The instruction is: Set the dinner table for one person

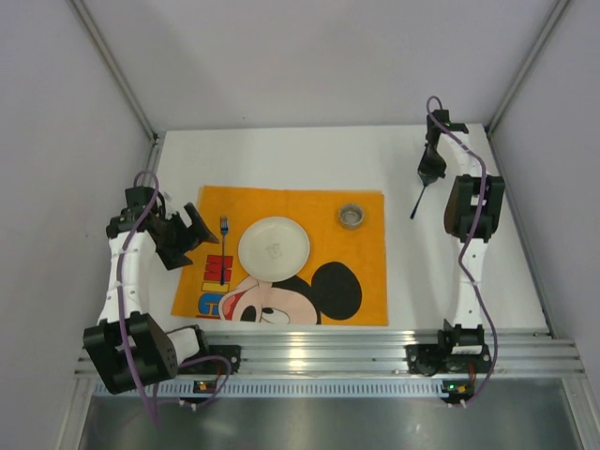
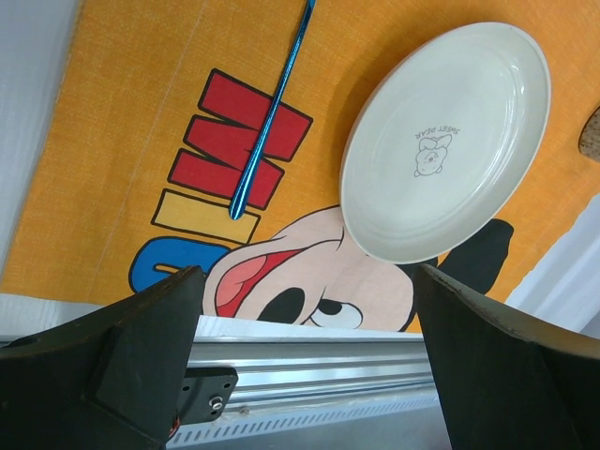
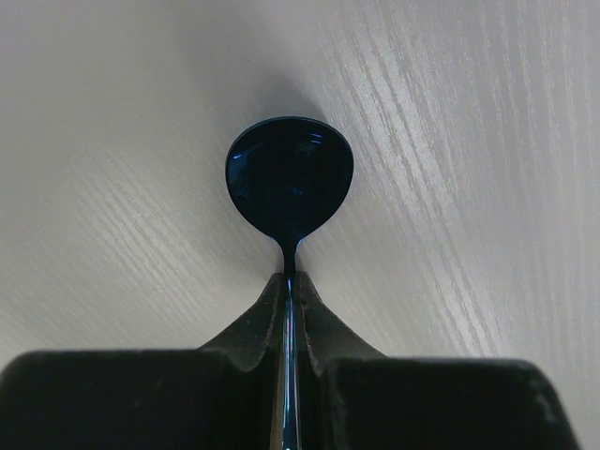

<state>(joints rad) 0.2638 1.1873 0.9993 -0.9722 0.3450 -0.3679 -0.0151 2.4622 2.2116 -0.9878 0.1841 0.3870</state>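
The white dinner table (image 1: 281, 155) carries an orange Mickey Mouse placemat (image 1: 361, 281). On the mat lie a white plate (image 1: 274, 248), a blue fork (image 1: 223, 253) left of it, and a small metal cup (image 1: 352, 217) at the far right. My left gripper (image 1: 202, 230) is open and empty, hovering over the mat's left edge beside the fork. Its wrist view shows the fork (image 2: 267, 122) and the plate (image 2: 445, 141) past the gripper (image 2: 307, 274). My right gripper (image 1: 431, 172) is shut on a dark blue spoon (image 1: 420, 200), right of the mat. The spoon's bowl (image 3: 291, 178) sticks out beyond the gripper (image 3: 292, 278), just over the tabletop.
Grey walls close in the table on the left, right and back. An aluminium rail (image 1: 309, 352) with both arm bases runs along the near edge. Bare white tabletop (image 1: 422, 272) lies between the mat's right edge and the right arm.
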